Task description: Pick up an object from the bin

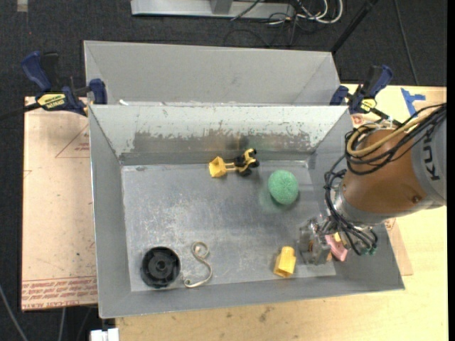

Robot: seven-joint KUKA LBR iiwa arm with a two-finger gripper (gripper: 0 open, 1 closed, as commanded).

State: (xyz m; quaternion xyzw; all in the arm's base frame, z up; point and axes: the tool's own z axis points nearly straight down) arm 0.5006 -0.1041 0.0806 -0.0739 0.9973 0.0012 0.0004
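Observation:
My gripper (313,247) is low in the bin's front right corner, under the arm's orange cover. A small yellow block (285,261) lies just to its left on the bin floor, close beside it. A pink piece (336,248) shows at the gripper's right side; I cannot tell whether it is a loose thing or part of the robot. A green ball (283,187) rests farther back, above the gripper.
A yellow and black toy (234,163) lies by the back wall. A black round disc (160,267) and a bent metal hook (200,265) lie at the front left. The arm and its cables cover the bin's right wall.

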